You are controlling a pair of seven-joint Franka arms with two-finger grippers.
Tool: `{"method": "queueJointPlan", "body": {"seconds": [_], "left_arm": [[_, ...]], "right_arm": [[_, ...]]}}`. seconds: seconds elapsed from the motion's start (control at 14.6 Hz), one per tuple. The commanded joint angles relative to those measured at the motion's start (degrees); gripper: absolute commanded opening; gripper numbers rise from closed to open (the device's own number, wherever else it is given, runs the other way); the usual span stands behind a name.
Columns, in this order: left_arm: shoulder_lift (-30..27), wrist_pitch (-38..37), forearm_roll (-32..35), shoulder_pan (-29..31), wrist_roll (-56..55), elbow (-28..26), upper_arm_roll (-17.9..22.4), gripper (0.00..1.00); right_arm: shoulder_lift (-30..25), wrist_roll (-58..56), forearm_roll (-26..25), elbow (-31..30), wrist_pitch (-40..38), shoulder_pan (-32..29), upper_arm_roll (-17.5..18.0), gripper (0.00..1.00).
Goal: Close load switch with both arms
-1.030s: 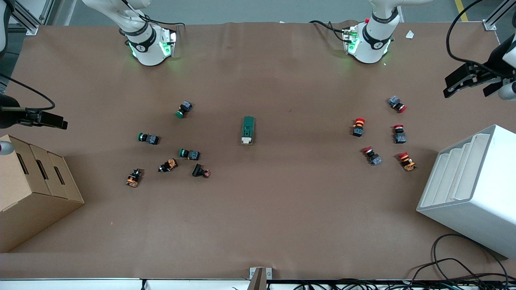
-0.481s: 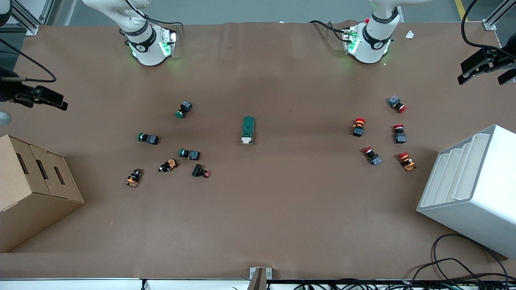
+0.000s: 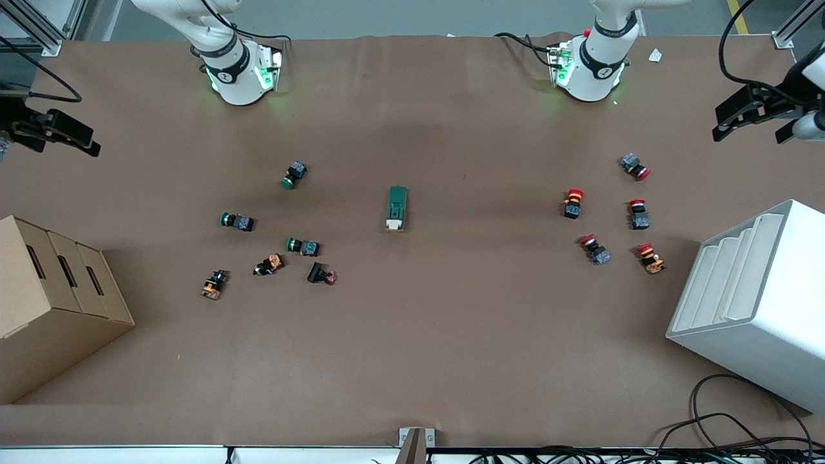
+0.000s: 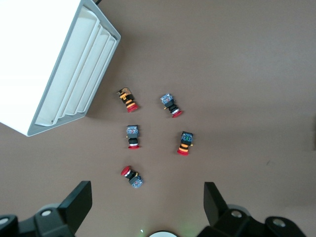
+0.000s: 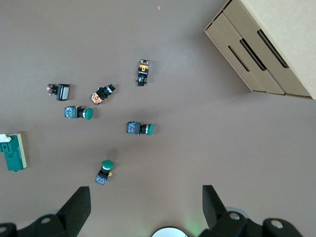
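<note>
1. While both arms hang high at the counter's two ends, nothing held, nothing touched; switch not yet closed.
2. Load switch (image 3: 397, 208): lies flat mid-counter, about midway between the two ends, well apart from both button clusters. Dark-green body, cream-white lever tab (image 3: 394, 224) at the end nearer the front camera. Also seen at the margin of the right wrist view (image 5: 13, 152).
3. Left end effector (image 3: 751, 116): up over the counter edge at the left arm's end, above the white tiered rack (image 3: 751, 303); fingers spread wide apart (image 4: 79, 202), empty.
4. Right end effector (image 3: 55, 132): up over the counter edge at the right arm's end, above the cardboard box (image 3: 51, 303); fingers likewise wide apart (image 5: 79, 203), empty.
5. Handling, judged: small, light, rigid plastic; likely to skid on the brown paper if the tab is pushed unsupported. Hence one end effector clamped across the long green sides, clear of the tab; the other pressing the cream tab.
6. Risk, judged: body tipping or twisting if gripped too close to one end.
7. Bystanders: green-capped push buttons (image 3: 237, 221) toward the right arm's end, red-capped push buttons (image 3: 573, 203) toward the left arm's end; not to be disturbed.
8. Writing: none legible on switch, buttons, rack or box.
</note>
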Motion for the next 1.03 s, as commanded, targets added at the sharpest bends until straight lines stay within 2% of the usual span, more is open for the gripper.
{"method": "queueJointPlan", "body": {"seconds": [0.0, 0.07, 0.27, 0.96], "left_arm": [[-3.2, 1.3, -0.9, 0.6, -0.4, -3.4, -0.7, 1.0], [-4.4, 1.5, -0.9, 0.6, -1.2, -4.9, -1.2, 1.0], [-4.6, 1.5, -0.9, 0.7, -2.7, -5.2, -2.3, 1.0], [-3.0, 0.8, -1.2, 1.3, -2.1, -3.7, -2.3, 1.0]], "right_arm": [[-2.9, -0.8, -0.8, -2.6, 0.3, -0.5, 0.4, 1.0], [-3.8, -0.8, -0.9, -3.4, 0.2, -0.5, 0.4, 1.0], [-5.6, -1.0, -0.9, -4.0, 0.1, -0.7, 0.1, 1.0], [-5.3, -2.0, -1.4, -3.6, 0.1, -0.3, 0.4, 1.0]]}}
